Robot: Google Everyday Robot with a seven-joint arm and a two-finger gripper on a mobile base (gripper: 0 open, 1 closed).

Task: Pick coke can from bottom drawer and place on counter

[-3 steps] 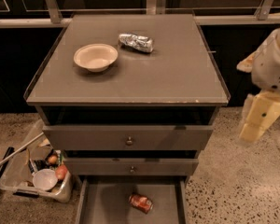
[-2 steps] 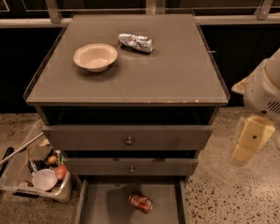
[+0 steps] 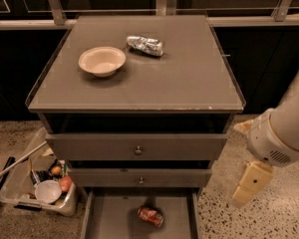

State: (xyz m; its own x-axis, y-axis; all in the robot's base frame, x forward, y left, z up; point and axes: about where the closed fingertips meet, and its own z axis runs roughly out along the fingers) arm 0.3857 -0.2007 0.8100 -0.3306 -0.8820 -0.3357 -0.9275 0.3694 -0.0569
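One coke can (image 3: 150, 216) in the bottom drawer (image 3: 109, 218) — well left of the end effector (image 3: 242, 195), which is open and empty.

The counter (image 3: 189, 78) was a flat grey-brown top with a thin raised rim. A pale bowl (image 3: 101, 60) sat upright toward its left rear; a crumpled silver packet (image 3: 145, 45) lay near it on the right, not touching. The pincer (image 3: 250, 183) hung off the counter's right side, below its top.
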